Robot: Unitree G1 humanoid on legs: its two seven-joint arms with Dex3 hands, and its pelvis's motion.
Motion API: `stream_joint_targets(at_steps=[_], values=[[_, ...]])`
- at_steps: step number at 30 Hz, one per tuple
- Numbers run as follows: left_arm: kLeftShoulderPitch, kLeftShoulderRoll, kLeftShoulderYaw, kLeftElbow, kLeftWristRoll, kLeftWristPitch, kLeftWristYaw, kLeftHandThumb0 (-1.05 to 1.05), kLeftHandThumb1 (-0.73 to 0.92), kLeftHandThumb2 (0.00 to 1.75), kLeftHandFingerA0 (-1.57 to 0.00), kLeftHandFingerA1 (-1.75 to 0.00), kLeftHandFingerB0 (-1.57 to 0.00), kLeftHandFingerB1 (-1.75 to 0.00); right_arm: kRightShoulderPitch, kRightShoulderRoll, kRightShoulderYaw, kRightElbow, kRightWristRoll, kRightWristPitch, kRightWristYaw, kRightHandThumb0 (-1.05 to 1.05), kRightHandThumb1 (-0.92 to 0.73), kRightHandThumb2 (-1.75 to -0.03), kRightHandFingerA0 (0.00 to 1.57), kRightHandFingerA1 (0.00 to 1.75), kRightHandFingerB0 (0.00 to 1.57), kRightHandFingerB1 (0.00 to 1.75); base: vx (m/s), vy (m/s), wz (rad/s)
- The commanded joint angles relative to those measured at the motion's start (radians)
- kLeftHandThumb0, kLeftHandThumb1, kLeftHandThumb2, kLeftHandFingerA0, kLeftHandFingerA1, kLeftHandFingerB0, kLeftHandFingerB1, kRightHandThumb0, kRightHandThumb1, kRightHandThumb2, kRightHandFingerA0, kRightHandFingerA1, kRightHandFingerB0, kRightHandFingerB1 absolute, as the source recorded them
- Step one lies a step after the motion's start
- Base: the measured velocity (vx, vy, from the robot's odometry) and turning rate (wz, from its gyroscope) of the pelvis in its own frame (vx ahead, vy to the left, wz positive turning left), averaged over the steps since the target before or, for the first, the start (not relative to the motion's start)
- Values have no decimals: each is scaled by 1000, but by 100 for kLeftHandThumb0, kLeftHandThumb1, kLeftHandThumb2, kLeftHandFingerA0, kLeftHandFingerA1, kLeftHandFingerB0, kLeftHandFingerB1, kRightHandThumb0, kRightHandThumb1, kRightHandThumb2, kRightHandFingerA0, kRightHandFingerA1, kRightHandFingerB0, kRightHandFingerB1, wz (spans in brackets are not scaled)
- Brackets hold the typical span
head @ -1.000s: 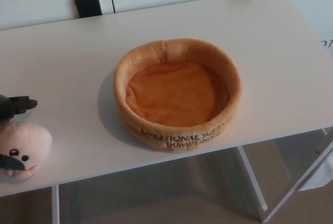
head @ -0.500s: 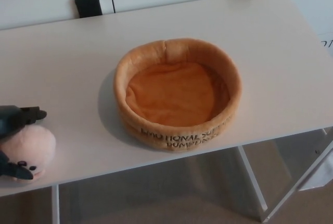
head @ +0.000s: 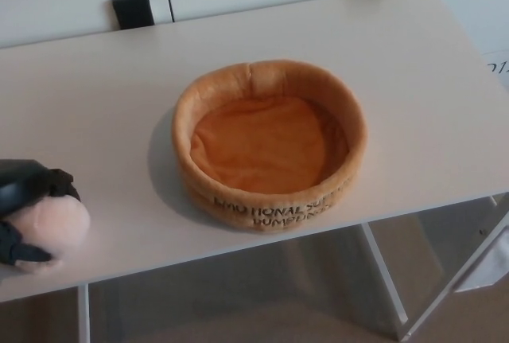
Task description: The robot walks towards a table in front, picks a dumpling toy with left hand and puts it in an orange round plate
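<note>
L hand (head: 24, 204) sat at the table's (head: 95, 112) left edge, black fingers (head: 54, 182) clamped round the pale dumpling (head: 49, 228), over the front-left part of the top. Orange plate (head: 269, 144) stood mid-table, well apart to the right, nothing in it, dark lettering on front wall. R hand out of frame.

pink dumpling toy (head: 46, 228) at table's left edge; orange plush plate (head: 269, 144) centre, empty.
</note>
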Motion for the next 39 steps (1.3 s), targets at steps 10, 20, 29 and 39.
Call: stream_joint_targets(at_steps=[10, 20, 29, 39], values=[[106, -85, 123, -12, -31, -171, 284, -19, 75, 60, -66, -162, -78, -76, -23, -14, -6, -8, 12, 22, 18, -44, -68, -61, 88, 51, 38, 33, 0, 0, 0], [-1, -275, 357, -482, -184, -55, 314, -18, 84, 64, -93, -144, -76, -95, -31, -19, 9, 1, -1, 31, 36, -45, -69, -62, 87, 51, 38, 33, 0, 0, 0], [-214, -398, 288, -672, -138, 107, 219, -17, 80, 64, -96, -146, -86, -84, -19, -19, 12, -7, 2, 28, 45, -45, -69, -61, 87, 51, 37, 33, 0, 0, 0], [-321, -545, 50, -575, 8, 166, 213, -19, 67, 59, -86, -156, -85, -58, -5, -15, 22, -18, 2, 26, 57, -44, -70, -62, 83, 50, 36, 32, 0, 0, 0]])
